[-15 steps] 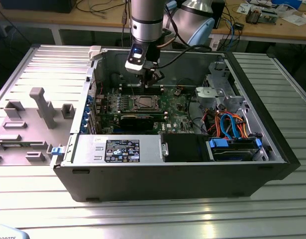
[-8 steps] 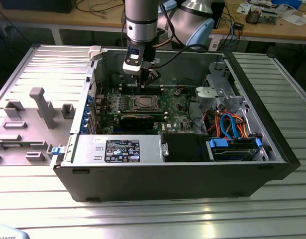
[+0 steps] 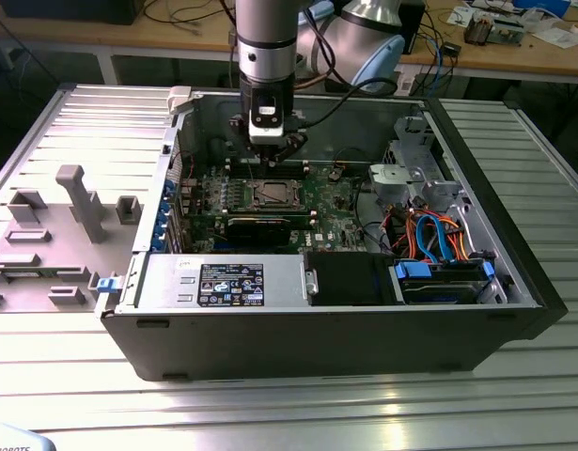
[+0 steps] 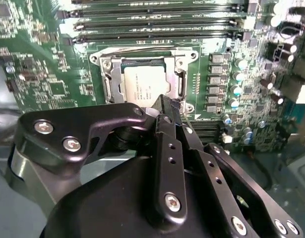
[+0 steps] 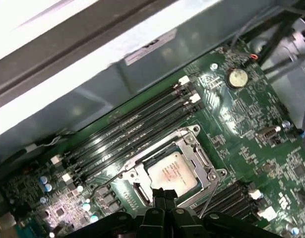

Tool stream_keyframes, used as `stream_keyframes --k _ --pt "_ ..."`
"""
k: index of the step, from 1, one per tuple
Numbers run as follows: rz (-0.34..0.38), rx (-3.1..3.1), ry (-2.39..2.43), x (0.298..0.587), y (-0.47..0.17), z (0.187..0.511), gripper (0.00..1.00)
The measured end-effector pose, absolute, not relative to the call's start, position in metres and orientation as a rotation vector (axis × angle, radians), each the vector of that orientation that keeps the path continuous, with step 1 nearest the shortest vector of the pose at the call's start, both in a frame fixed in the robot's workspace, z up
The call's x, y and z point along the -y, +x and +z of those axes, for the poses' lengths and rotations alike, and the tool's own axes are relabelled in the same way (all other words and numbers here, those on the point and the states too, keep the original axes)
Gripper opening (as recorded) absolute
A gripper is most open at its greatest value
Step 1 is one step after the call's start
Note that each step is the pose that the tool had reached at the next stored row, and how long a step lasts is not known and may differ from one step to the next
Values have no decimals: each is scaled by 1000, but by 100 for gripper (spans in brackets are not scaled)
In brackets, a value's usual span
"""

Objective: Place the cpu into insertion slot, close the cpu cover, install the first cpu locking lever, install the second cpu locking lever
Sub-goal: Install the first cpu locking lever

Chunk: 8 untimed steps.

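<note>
Closest to me, the tool [image 4: 164,102] has its fingertips pressed together, holding nothing; in the exterior view the cpu [image 3: 273,194] sits mid-frame, directly below it.

Little print can be made out. In the exterior view a black-and-white label [image 3: 230,284] sits on the grey metal box [image 3: 287,272] at the near side of the case, its lines too fine to read. The cpu [image 4: 141,85] bears faint marks on its top. A white sticker [image 5: 150,45] on the case wall is blurred.
</note>
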<state>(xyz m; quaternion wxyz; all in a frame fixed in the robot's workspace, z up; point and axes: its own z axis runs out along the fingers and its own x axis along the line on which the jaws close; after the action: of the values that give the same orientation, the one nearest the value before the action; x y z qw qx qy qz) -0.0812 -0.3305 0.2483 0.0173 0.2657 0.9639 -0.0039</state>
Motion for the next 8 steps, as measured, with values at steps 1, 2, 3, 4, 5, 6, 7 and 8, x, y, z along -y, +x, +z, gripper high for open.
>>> stream_keyframes --k 1,2,3,4,5,6,7,8 --pt "-12 -2996 823 331 -83 249 11" --pt "-12 -2997 821 331 -84 250 11" --pt "-12 -2998 816 331 -86 251 11" --pt "-12 -2999 813 331 -87 252 11" --pt "-12 -3000 808 331 -88 253 11" --pt "-12 -3002 802 331 -89 254 11" --pt "-12 -3002 799 331 -91 255 11" --pt "-12 -3003 796 331 -92 258 11"
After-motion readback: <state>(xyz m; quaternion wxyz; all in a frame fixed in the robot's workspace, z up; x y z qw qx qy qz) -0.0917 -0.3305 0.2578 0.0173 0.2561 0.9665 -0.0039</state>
